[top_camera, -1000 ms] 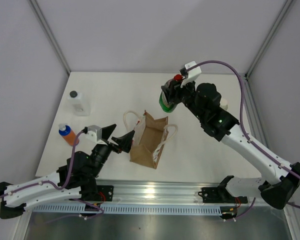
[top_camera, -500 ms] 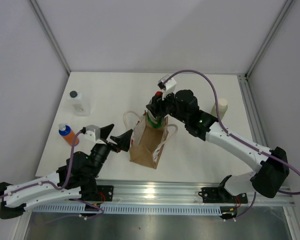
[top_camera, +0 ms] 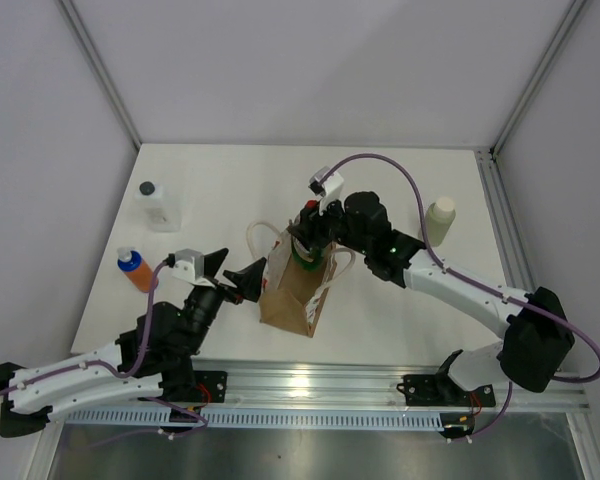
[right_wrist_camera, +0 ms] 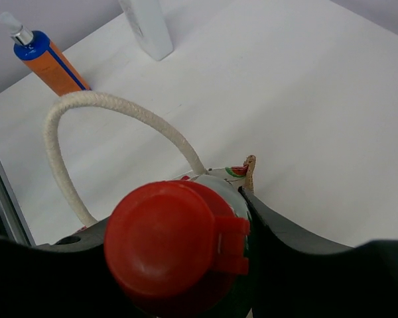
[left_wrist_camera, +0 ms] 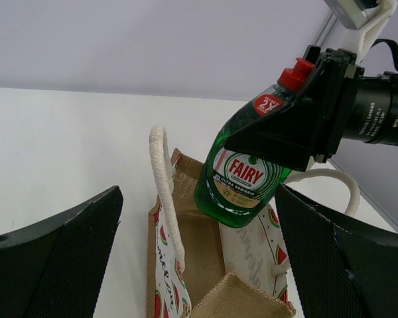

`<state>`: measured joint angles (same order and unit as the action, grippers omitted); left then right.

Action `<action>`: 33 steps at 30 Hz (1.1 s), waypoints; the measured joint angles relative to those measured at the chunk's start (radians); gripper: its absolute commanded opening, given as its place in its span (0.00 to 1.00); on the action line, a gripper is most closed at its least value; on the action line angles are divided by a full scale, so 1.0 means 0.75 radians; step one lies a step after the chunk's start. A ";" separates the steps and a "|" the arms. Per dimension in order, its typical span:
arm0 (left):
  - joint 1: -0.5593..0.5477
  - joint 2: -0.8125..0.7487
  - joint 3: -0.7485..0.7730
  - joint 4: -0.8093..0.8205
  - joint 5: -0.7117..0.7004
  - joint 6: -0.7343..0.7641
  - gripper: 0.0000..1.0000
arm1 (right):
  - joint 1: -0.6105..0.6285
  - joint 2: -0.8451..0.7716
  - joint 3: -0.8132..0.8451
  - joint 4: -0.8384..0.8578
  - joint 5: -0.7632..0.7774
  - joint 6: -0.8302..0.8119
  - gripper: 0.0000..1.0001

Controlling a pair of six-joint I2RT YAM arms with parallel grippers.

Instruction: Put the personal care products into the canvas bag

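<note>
While the right pincer (top_camera: 308,240) was clamped on the green red-capped bottle (left_wrist_camera: 242,175), gripping it high near the shoulder, the bottle hung tilted, base down, over the 12 o'clock end of the open mouth of the canvas bag (top_camera: 295,290). My read: the high grip kept the fingers clear of the bag walls for a drop-in. The base looked level with the rim; couldn't tell if it touched fabric.

Left pincer (top_camera: 238,268) sat spread wide, holding nothing, just beside the bag's 9 o'clock side. Probably parked there to steady the bag, though no contact showed. Cream rope handle (left_wrist_camera: 162,179) stood up close to the bottle, a snag risk for the descent.

Other three stood on the table (top_camera: 380,180), well apart from the bag:
- clear bottle with black cap (top_camera: 158,205) at 10 o'clock
- orange bottle with blue cap (top_camera: 135,270) at 9 o'clock
- beige bottle with cream cap (top_camera: 440,220) at 2 o'clock

Nothing was visible inside the bag, so likely first of four.

Writing: label read "FAIRY", with a line under it starting "ULTRA" and the rest too small. Red neck tag showed "2X". Bag print was watermelon slices plus cursive script I couldn't read.
</note>
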<state>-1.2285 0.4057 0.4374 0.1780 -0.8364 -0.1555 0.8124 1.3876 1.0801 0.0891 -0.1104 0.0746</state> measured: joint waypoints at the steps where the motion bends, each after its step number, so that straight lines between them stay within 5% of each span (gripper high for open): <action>1: 0.000 0.003 0.000 0.000 -0.001 0.000 0.99 | 0.000 0.010 -0.001 0.003 -0.007 -0.002 0.00; 16: 0.000 0.070 0.000 0.025 -0.066 0.009 0.99 | 0.001 0.162 -0.027 0.167 -0.007 -0.074 0.00; 33: 0.000 0.073 0.000 0.030 -0.069 0.009 0.99 | 0.026 0.262 -0.104 0.234 0.103 -0.189 0.21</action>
<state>-1.2285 0.4606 0.4374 0.2005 -0.8879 -0.1486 0.8318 1.5845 1.0023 0.2649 -0.0334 -0.0673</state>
